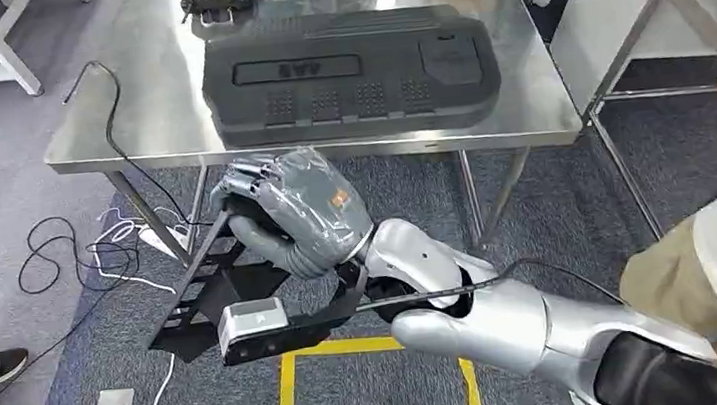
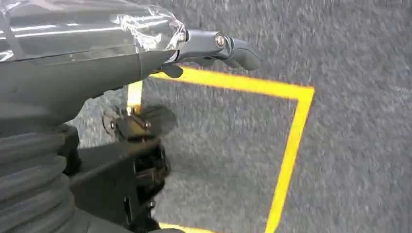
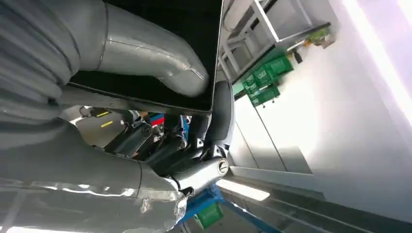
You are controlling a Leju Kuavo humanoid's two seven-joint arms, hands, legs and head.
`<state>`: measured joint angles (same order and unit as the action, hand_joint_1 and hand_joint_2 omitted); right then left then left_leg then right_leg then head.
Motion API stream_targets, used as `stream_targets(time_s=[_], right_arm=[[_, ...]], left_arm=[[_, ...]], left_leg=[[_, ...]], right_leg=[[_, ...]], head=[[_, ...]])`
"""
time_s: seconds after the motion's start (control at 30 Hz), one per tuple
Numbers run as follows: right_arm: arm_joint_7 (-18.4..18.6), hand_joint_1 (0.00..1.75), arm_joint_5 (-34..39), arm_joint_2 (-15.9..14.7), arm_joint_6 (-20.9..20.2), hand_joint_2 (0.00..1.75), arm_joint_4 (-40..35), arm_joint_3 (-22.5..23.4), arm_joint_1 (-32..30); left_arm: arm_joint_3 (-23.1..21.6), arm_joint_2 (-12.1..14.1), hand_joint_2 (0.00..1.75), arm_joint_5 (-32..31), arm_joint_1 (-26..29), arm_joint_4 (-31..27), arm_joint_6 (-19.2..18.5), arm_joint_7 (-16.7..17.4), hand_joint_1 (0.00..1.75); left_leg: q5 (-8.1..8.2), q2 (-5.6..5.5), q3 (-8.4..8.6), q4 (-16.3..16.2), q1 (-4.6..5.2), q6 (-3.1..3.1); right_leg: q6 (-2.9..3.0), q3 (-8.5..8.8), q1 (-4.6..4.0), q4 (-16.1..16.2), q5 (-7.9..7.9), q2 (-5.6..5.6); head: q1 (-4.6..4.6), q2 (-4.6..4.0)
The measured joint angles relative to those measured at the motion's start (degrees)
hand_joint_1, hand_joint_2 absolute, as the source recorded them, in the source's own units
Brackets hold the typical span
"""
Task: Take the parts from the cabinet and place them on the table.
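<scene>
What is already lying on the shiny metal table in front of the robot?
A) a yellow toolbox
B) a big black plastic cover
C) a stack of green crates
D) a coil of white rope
B: a big black plastic cover lies flat on the steel table, near its front edge.

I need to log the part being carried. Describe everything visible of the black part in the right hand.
The black part is a flat, dark, matte frame of thin angular bars with open gaps, plastic or metal by its look. The right hand grips its upper edge, fingers curled over one side and thumb pressed on the other, as the right wrist view shows. It hangs tilted above the grey carpet, in front of the steel table and not touching it.
</scene>
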<state>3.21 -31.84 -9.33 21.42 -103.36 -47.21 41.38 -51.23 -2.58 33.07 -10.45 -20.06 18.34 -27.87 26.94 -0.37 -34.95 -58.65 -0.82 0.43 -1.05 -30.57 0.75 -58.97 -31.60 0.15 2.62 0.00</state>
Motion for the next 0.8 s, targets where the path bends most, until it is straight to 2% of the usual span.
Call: stream_targets(time_s=[0.03, 0.1, 0.13, 0.17, 0.2, 0.23, 0.3, 0.33, 0.37, 0.43, 0.47, 0.5, 0.53, 0.57, 0.6, 0.63, 0.67, 0.7, 0.73, 0.8], right_arm=[[0.0, 1.75, -0.1, 0.0, 0.0, 1.75, 0.0, 0.2, 0.0], [0.1, 1.75, -0.4, 0.0, 0.1, 1.75, 0.0, 0.2, -0.1], [0.1, 1.75, -0.4, 0.0, 0.1, 1.75, 0.1, 0.2, -0.3], [0.2, 1.75, -0.4, -0.1, 0.1, 1.75, 0.2, 0.2, -0.4], [0.2, 1.75, -0.5, -0.1, 0.1, 1.75, 0.4, 0.2, -0.4], [0.2, 1.75, -0.5, -0.1, 0.1, 1.75, 0.4, 0.2, -0.4], [0.2, 1.75, -0.6, -0.1, 0.1, 1.75, 0.4, 0.2, -0.4], [0.2, 1.75, -0.6, -0.1, 0.1, 1.75, 0.5, 0.2, -0.4], [0.2, 1.75, -0.6, -0.1, 0.1, 1.75, 0.5, 0.2, -0.2], [0.2, 1.75, -0.6, -0.1, 0.1, 1.75, 0.7, 0.2, -0.1], [0.2, 1.75, -0.6, -0.1, 0.1, 1.75, 0.7, 0.2, -0.1], [0.2, 1.75, -0.7, 0.0, 0.1, 1.75, 0.7, 0.2, -0.1], [0.2, 1.75, -0.7, 0.0, 0.1, 1.75, 0.8, 0.2, 0.0], [0.2, 1.75, -0.7, 0.0, 0.1, 1.75, 0.8, 0.2, 0.2], [0.1, 1.75, -0.6, 0.1, 0.1, 1.75, 0.9, 0.2, 0.1], [0.0, 1.75, -0.5, 0.1, 0.1, 1.75, 1.0, 0.2, 0.1], [-0.1, 1.75, -0.5, 0.2, 0.1, 1.75, 1.1, 0.2, 0.0], [-0.2, 1.75, -0.4, 0.2, 0.1, 1.75, 1.3, 0.2, 0.0], [-0.2, 1.75, -0.4, 0.2, 0.1, 1.75, 1.4, 0.2, 0.0], [-0.2, 1.75, -0.4, 0.2, 0.1, 1.75, 1.5, 0.2, 0.1]], left_arm=[[0.0, 0.0, 1.75, 0.0, -0.1, 0.0, 0.0, 0.1, 0.00], [-0.1, -0.1, 1.75, 0.0, -0.3, 0.0, 0.0, 0.4, 0.00], [-0.1, -0.1, 1.75, 0.0, -0.3, 0.0, 0.1, 0.5, 0.00], [-0.1, -0.1, 1.75, 0.0, -0.3, 0.0, 0.1, 0.6, 0.00], [-0.1, -0.1, 1.75, 0.0, -0.3, 0.0, 0.1, 0.7, 0.00], [-0.1, -0.1, 1.75, 0.0, -0.3, 0.0, 0.1, 0.7, 0.00], [-0.1, -0.1, 1.75, 0.0, -0.3, 0.0, 0.1, 0.8, 0.00], [-0.2, -0.1, 1.75, 0.0, -0.4, 0.0, 0.1, 0.8, 0.00], [-0.2, -0.1, 1.75, 0.0, -0.5, 0.0, 0.1, 0.9, 0.00], [-0.2, -0.1, 1.75, 0.0, -0.5, 0.0, 0.1, 0.9, 0.00], [-0.2, -0.1, 1.75, 0.0, -0.6, 0.0, 0.1, 0.9, 0.00], [-0.2, -0.1, 1.75, 0.0, -0.7, 0.0, 0.2, 0.9, 0.00], [-0.2, -0.1, 1.75, 0.0, -0.9, 0.0, 0.2, 0.9, 0.00], [-0.2, -0.1, 1.75, 0.0, -1.0, 0.0, 0.2, 0.9, 0.00], [-0.2, -0.1, 1.75, 0.1, -0.9, 0.0, 0.2, 0.9, 0.00], [-0.2, -0.1, 1.75, 0.3, -0.7, 0.0, 0.2, 0.9, 0.00], [-0.2, -0.1, 1.75, 0.4, -0.5, 0.0, 0.2, 0.9, 0.00], [-0.2, -0.1, 1.75, 0.4, -0.3, 0.0, 0.3, 0.9, 0.00], [-0.2, -0.1, 1.75, 0.5, -0.3, 0.0, 0.3, 0.9, 0.00], [-0.2, -0.1, 1.75, 0.5, -0.3, 0.0, 0.5, 0.8, 0.00]], left_leg=[[0.23, 0.04, 0.48, 0.2, -0.01, 0.41], [0.72, 0.14, 1.01, 0.2, 0.07, 0.90], [1.05, 0.14, 1.29, 0.2, 0.14, 1.00], [1.38, 0.12, 1.67, 0.2, 0.19, 1.03], [1.77, 0.04, 2.21, 0.2, 0.20, 0.99], [2.23, -0.07, 2.87, 0.2, 0.21, 0.91], [3.29, -0.21, 4.36, 0.2, 0.22, 0.50], [3.68, -0.19, 4.44, 0.3, 0.46, 0.14], [3.94, -0.27, 4.37, 0.1, 0.41, -0.26], [4.06, -0.12, 4.55, 0.5, 0.23, -0.80], [4.27, -0.08, 4.90, 0.7, 0.49, -1.19], [4.91, -0.13, 5.35, 0.4, 0.31, -1.49], [5.55, -0.02, 4.85, -1.6, 0.42, -1.88], [7.02, -0.03, 2.79, -5.2, 0.25, -2.13], [8.79, -0.02, -0.31, -10.4, 0.08, -2.43], [9.79, -0.02, -3.08, -14.5, 0.01, -2.65], [9.68, -0.02, -5.25, -17.1, 0.00, -2.77], [8.14, -0.01, -5.99, -16.8, -0.05, -2.80], [5.05, -0.01, -5.45, -13.8, -0.12, -2.78], [-2.15, 0.01, -2.33, -3.9, -0.20, -2.54]], right_leg=[[-0.14, -1.26, -0.03, -2.8, -1.09, 0.01], [-0.41, -6.57, 0.00, -11.8, -4.26, 0.02], [-0.51, -9.50, 0.01, -16.1, -5.21, 0.02], [-0.52, -11.42, 0.01, -18.0, -4.56, 0.02], [-0.40, -11.81, 0.01, -16.8, -2.47, 0.01], [-0.16, -10.88, 0.00, -13.2, 0.75, 0.02], [0.39, -7.43, -0.03, -3.1, 7.30, 0.01], [0.36, -6.82, -0.43, -2.6, 6.25, 0.06], [0.55, -5.98, -0.57, -0.8, 5.73, 0.07], [1.18, -6.16, -0.67, -0.9, 5.15, 0.23], [1.40, -5.85, -0.52, -0.6, 5.04, 0.34], [1.50, -4.97, 0.00, 0.1, 5.07, 0.22], [1.90, -4.30, 0.00, 0.4, 4.78, 0.07], [2.20, -4.02, 0.01, 0.5, 4.58, -0.10], [2.33, -3.75, -0.04, 0.4, 4.22, -0.13], [2.44, -3.47, -0.07, 0.4, 3.88, -0.13], [2.46, -3.08, -0.07, 0.4, 3.51, -0.11], [2.43, -2.57, -0.06, 0.4, 3.12, -0.04], [2.32, -1.90, -0.06, 0.3, 2.60, 0.00], [1.96, -0.43, -0.05, 0.2, 1.46, -0.01]], head=[[0.29, 0.00], [0.68, 0.00], [0.70, 0.00], [0.79, 0.00], [0.87, 0.00], [0.94, 0.00], [1.20, 0.00], [1.01, 0.00], [0.92, 0.00], [1.07, 0.00], [0.98, 0.00], [1.16, 0.00], [0.62, 0.00], [0.18, 0.00], [0.04, 0.00], [0.02, 0.00], [0.04, 0.00], [-0.02, 0.00], [-0.06, 0.00], [-0.09, 0.00]])
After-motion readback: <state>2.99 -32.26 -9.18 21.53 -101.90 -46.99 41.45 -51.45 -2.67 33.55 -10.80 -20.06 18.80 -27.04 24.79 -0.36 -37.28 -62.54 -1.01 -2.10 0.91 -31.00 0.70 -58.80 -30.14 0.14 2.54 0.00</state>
